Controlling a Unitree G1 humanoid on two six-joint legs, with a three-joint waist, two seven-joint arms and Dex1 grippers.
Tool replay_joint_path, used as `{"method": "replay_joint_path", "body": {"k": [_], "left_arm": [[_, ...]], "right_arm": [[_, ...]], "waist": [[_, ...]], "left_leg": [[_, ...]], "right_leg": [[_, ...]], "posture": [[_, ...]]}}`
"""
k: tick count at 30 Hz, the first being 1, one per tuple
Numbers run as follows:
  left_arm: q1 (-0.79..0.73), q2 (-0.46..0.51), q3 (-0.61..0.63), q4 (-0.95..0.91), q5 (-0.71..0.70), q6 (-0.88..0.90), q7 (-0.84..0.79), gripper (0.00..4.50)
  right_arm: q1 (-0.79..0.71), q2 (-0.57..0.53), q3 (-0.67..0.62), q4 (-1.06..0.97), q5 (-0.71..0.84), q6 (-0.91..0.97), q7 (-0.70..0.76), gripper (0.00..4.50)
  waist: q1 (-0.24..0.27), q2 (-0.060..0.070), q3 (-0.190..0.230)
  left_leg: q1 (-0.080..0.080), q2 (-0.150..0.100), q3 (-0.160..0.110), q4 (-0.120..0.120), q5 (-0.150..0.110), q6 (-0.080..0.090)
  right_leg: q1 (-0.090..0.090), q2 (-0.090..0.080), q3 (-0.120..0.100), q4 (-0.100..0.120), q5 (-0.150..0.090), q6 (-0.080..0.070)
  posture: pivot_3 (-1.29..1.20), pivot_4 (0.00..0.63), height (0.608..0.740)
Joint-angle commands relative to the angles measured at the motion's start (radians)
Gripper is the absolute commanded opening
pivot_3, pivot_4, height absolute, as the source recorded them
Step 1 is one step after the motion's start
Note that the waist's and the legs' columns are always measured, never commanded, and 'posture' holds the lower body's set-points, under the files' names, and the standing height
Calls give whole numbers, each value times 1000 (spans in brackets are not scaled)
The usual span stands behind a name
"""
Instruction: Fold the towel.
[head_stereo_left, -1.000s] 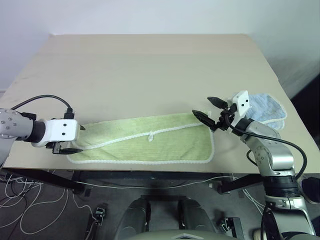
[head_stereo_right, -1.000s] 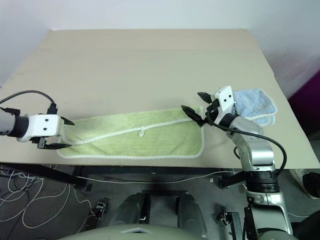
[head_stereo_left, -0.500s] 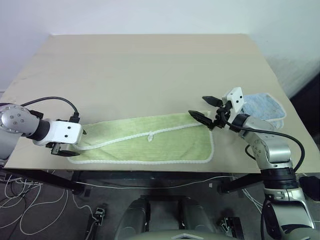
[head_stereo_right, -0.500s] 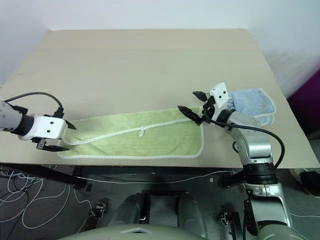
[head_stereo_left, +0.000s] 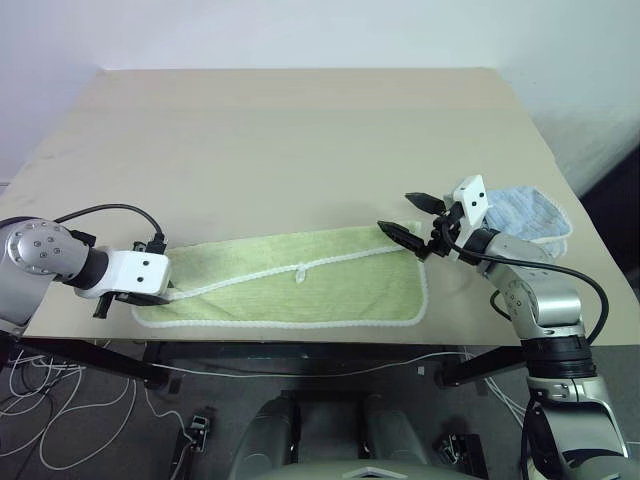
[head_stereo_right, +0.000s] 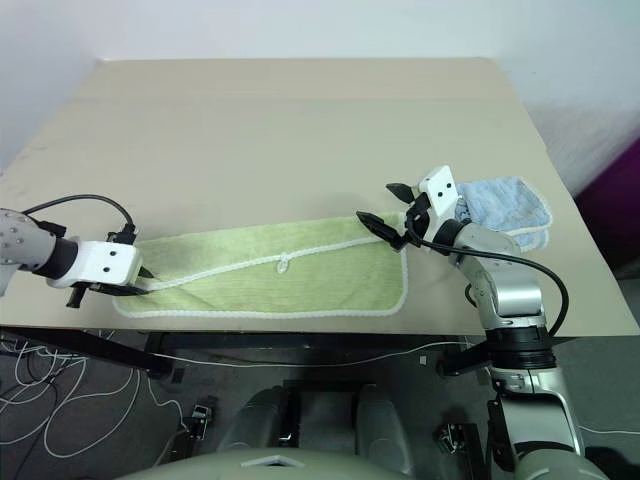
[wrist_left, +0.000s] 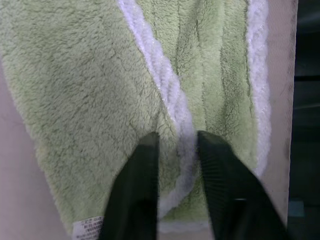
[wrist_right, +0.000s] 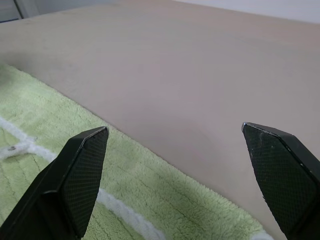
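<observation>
The towel (head_stereo_left: 300, 280), light green with white edging and a small white loop, lies flat and folded lengthwise along the table's near edge. At its left end my left gripper (head_stereo_left: 163, 291) points steeply down. In the left wrist view its black fingers (wrist_left: 142, 165) are still closing, apart on either side of the white edging. Just above the towel's far right corner my right gripper (head_stereo_left: 396, 212) hovers level and open. Nothing is between its fingers (wrist_right: 82, 165), and the towel (wrist_right: 150, 200) lies below them.
A smaller light blue towel (head_stereo_left: 530, 215) lies folded behind my right wrist near the table's right edge. The tan table (head_stereo_left: 300, 140) stretches bare beyond the towel. The towel's near hem runs close to the table's front edge.
My left gripper has tipped down onto the towel's left end and partly closed from open around the edging. The right gripper stays open by the right corner.
</observation>
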Motion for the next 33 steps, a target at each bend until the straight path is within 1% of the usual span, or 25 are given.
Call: {"method": "replay_joint_path", "body": {"k": [1,5,9,14,17,20,28,32,33], "left_arm": [[2,-2,7,-10,-3,-4,-2,38],[2,-7,15,-10,-7,-6,6,38],[7,-7,49,-69,-83,38,-18,38],[17,1,57,-84,-109,72,-25,38],[30,11,50,-88,-88,73,-18,722],[41,21,36,-82,-35,54,8,1687],[30,9,30,-103,-6,62,27,1687],[49,11,21,-104,3,64,28,1687],[56,14,17,-98,12,62,30,1517]], "right_arm": [[-5,-3,-21,-23,7,-21,-4,4500],[-7,-2,-20,-19,6,-24,-6,4500],[-11,-3,-19,-16,6,-27,-7,4500],[-17,-3,-16,-9,2,-31,-5,4500],[-18,-4,-15,-7,0,-33,-5,4500],[-18,-5,-15,-7,0,-33,-4,4500],[-20,-3,-12,-6,0,-32,-4,4500],[-13,-2,-12,-16,2,-28,-7,4500],[-13,-2,-12,-15,1,-28,-7,4500]], "waist": [[0,0,0],[0,0,0],[1,0,0],[0,0,0],[-1,0,0],[0,0,0],[1,0,0],[0,0,0],[0,0,0]], "left_leg": [[0,0,0,0,0,0],[0,0,0,0,0,0],[0,0,0,0,0,0],[0,0,0,0,0,0],[0,0,0,0,0,0],[0,0,0,0,0,0],[0,0,0,1,0,0],[0,0,0,1,0,0],[0,0,0,1,0,0]], "right_leg": [[0,0,0,0,0,0],[0,0,0,0,0,0],[0,0,0,0,0,0],[0,0,0,1,0,0],[0,0,0,1,0,0],[-1,0,0,1,0,0],[0,0,0,1,0,0],[0,0,0,1,0,0],[0,0,0,1,0,0]], "posture": [[0,150,740],[0,150,740],[0,150,740],[0,150,740],[0,150,740],[0,150,740],[0,150,740],[0,150,740],[0,150,740]]}}
